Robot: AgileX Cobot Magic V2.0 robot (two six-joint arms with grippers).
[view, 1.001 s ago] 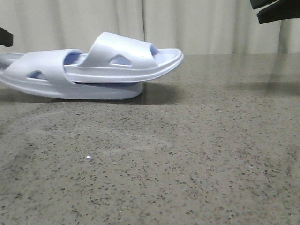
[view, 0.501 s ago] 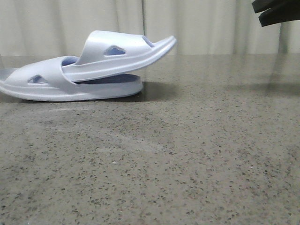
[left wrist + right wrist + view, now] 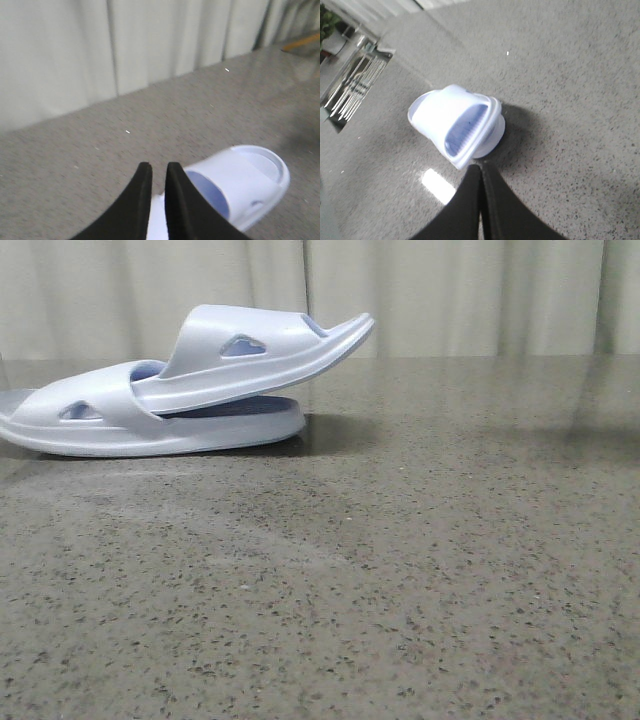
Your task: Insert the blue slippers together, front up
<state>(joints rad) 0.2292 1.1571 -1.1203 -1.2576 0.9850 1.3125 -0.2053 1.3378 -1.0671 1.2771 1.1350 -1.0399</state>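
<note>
Front view: I'm seeing the blue slippers (image 3: 170,390) lying nested on the counter (image 3: 400,560); both the left pincer (image 3: 155,172) and the right pincer (image 3: 481,172) are out of view.

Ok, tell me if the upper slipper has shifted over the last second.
Yes. The upper slipper slid left and its toe tipped up; lower slipper underneath.

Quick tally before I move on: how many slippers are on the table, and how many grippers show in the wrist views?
Pale blue slippers: 2, the lower slipper flat on the table, the upper slipper tucked under its strap with the toe tilted up.
Grippers: 2, left gripper and right gripper, neither holding anything.
Total: 4.
</note>
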